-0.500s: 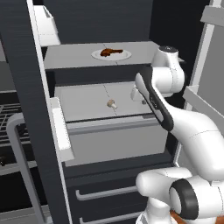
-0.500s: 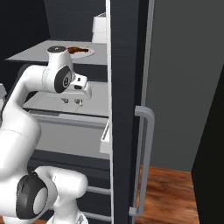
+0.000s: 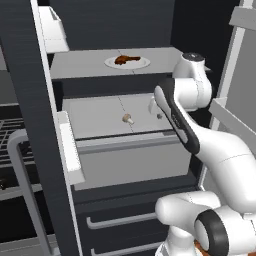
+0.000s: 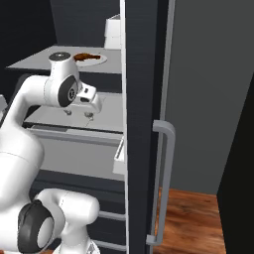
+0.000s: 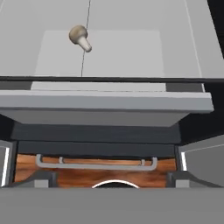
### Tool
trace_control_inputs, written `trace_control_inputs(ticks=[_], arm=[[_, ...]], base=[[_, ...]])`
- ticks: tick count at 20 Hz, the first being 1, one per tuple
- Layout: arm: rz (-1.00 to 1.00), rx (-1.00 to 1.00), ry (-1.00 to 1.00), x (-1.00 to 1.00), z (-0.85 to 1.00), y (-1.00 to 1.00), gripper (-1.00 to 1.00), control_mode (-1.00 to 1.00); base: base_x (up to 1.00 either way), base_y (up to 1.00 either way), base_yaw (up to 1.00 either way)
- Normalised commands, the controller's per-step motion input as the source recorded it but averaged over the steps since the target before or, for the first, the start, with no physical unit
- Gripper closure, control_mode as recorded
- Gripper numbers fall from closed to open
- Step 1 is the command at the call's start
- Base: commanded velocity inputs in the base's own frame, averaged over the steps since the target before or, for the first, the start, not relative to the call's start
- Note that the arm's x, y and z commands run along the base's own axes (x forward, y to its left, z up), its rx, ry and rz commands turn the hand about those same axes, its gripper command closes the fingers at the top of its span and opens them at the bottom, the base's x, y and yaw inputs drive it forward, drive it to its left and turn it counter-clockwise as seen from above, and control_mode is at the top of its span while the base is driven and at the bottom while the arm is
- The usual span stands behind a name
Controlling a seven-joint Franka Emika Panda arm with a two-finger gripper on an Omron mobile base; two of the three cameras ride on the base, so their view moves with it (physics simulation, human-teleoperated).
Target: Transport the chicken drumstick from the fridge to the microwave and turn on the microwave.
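From the left base view, the fridge (image 3: 100,165) stands open in front of me. The chicken drumstick (image 3: 126,60) lies on a white plate (image 3: 111,63) on the upper shelf (image 3: 80,67). My hand (image 3: 156,111) hangs one level down, over the lower shelf (image 3: 100,117), near a small mushroom (image 3: 128,119) that I must leave alone. The hand is wide open and holds nothing.

From the right base view, the drumstick (image 4: 85,56) sits above and behind my hand (image 4: 78,113), which points downward with its two tips apart. This side shows the fingers against the pale shelf far better than the left view, where my forearm covers most of them. It also shows the open fridge door edge (image 4: 141,124) close on my right, which I judge a collision risk when I swing.

Through the hand view I look down on the mushroom (image 5: 80,36) and the pale drawer front (image 5: 105,109). To reach well, I should lift clear of the upper shelf's edge, come forward over the plate, then descend across the thick end of the meat.
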Motion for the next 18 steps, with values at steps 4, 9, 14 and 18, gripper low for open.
trace_control_inputs(ticks=[4,9,14,18], arm=[[-0.17,0.04,-0.20,-0.01,0.14,0.20,-1.00,-1.00],[-0.18,0.00,-0.24,0.00,0.20,0.24,-1.00,-1.00],[-0.10,0.00,-0.15,0.06,0.25,0.14,-1.00,-1.00],[-0.05,0.00,-0.06,0.07,0.27,0.12,-1.00,-1.00]], base=[[0.00,0.00,0.00],[0.00,0.00,0.00],[0.00,0.00,0.00],[0.00,0.00,0.00]])
